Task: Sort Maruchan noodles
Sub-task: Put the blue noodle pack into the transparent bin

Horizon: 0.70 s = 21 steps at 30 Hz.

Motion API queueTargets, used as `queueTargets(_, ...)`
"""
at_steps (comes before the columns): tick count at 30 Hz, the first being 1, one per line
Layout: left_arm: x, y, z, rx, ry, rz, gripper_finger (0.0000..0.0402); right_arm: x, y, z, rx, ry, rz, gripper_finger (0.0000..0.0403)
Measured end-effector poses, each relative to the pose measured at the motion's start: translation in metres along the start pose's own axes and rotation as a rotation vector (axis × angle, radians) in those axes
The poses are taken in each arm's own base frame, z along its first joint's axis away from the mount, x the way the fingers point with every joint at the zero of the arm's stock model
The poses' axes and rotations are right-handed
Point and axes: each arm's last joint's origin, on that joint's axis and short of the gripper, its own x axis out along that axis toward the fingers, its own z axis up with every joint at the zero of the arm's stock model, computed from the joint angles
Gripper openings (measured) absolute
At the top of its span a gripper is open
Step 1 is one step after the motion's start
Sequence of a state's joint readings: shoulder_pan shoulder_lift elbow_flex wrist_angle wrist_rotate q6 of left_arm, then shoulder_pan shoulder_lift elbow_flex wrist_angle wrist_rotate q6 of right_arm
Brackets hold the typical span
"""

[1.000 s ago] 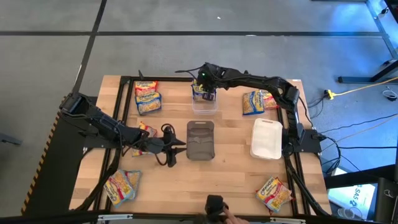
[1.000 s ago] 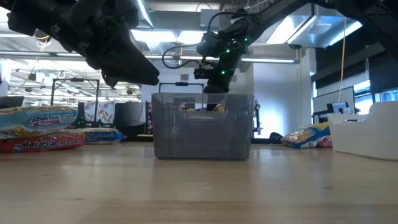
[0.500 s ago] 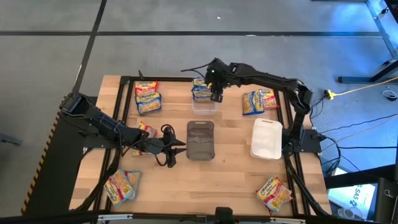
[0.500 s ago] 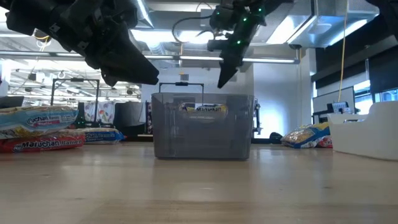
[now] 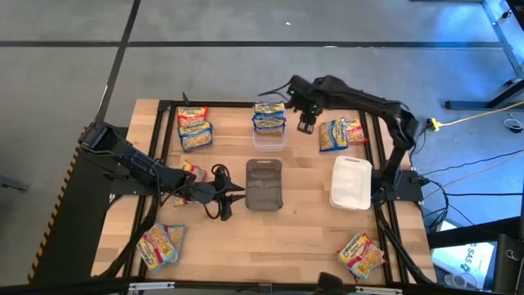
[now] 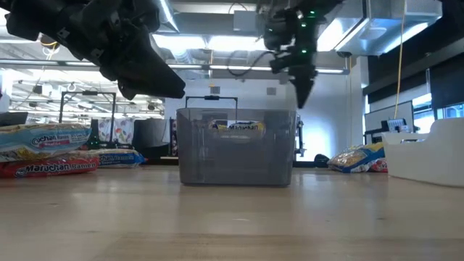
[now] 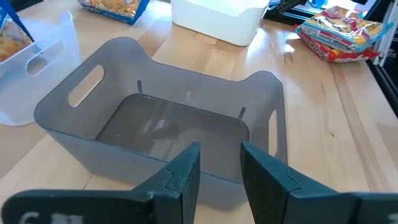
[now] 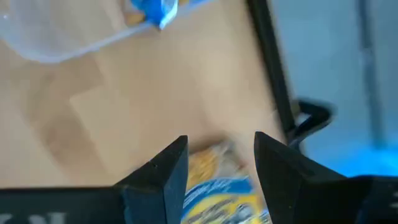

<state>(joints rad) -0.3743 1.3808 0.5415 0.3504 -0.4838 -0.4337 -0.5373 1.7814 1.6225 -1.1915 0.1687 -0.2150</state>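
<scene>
Several yellow Maruchan noodles packets lie around the table: two at the far left (image 5: 194,127), one by my left arm (image 5: 190,171), a pile near left (image 5: 161,244), a pile near right (image 5: 360,254), a pair at the far right (image 5: 340,133). More packets (image 5: 269,117) rest in the clear tub (image 5: 269,141). My right gripper (image 5: 305,124) hangs open above the table between that tub and the far-right pair (image 8: 224,186). My left gripper (image 7: 219,168) is open at the left wall of the grey bin (image 7: 186,118), with nothing between its fingers.
A white tub (image 5: 350,182) stands right of the grey bin (image 5: 264,184). Black frame rails run along the table's left, right and far edges. Bare wood shows in front of the grey bin.
My right gripper has risen out of the clear tub and swung toward the table's right edge, tipping to point more steeply down, over toward the far-right packets. The packets stay in the clear tub.
</scene>
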Motion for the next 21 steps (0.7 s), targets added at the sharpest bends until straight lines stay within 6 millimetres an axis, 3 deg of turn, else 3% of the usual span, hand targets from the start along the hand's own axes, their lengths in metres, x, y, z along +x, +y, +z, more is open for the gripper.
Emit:
queueTargets(8,0.002,0.0,-0.002,0.021,0.004,0.009,0.0108,0.024,-0.017,-0.06,0.237,0.027,0.017,0.0158)
queueTargets(14,0.004,0.0,-0.004,0.028,0.006,0.022,0.0108,0.053,-0.013,-0.084,0.286,0.151,-0.084,0.0156)
queueTargets(17,0.004,0.001,-0.005,0.027,0.007,0.029,0.0108,0.067,-0.013,-0.091,0.291,0.2,-0.119,0.0133)
queueTargets(21,0.004,0.0,-0.004,0.026,0.005,0.028,0.0108,0.078,-0.013,-0.097,0.307,0.19,-0.128,0.0071)
